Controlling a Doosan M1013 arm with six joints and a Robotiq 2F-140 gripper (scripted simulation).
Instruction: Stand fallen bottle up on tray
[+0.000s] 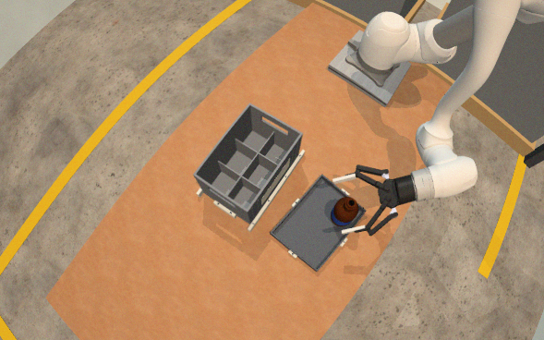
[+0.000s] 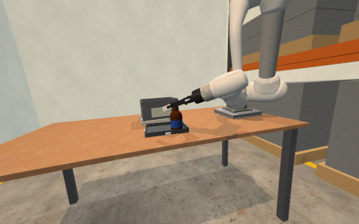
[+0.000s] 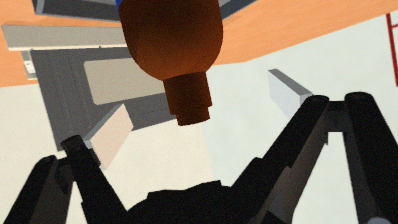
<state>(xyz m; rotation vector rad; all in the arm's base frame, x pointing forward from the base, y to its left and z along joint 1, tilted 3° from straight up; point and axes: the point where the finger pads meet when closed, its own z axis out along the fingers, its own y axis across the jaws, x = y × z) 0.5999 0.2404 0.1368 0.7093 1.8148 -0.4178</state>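
The brown bottle [image 1: 344, 212] [image 2: 176, 117] [image 3: 172, 37] with a blue label stands upright on the grey tray [image 1: 307, 237] [image 2: 157, 133], near the tray's edge on the robot's side. Its neck points towards the gripper in the wrist view. My gripper [image 1: 338, 205] [image 3: 196, 100] is wide open and empty. It reaches in low and slanted, with one finger on each side of the bottle at about neck height. There are gaps between the neck and both finger pads. In the exterior view the fingers overlap, and the bottle's top is partly hidden behind them.
The grey crate [image 1: 221, 197] [image 2: 145, 110] [image 3: 55, 80] with several compartments stands beside the tray, on the side away from the gripper, on light rails. The arm's base plate [image 1: 339, 71] [image 2: 248, 115] is on the same table [image 1: 154, 259] [image 2: 80, 143].
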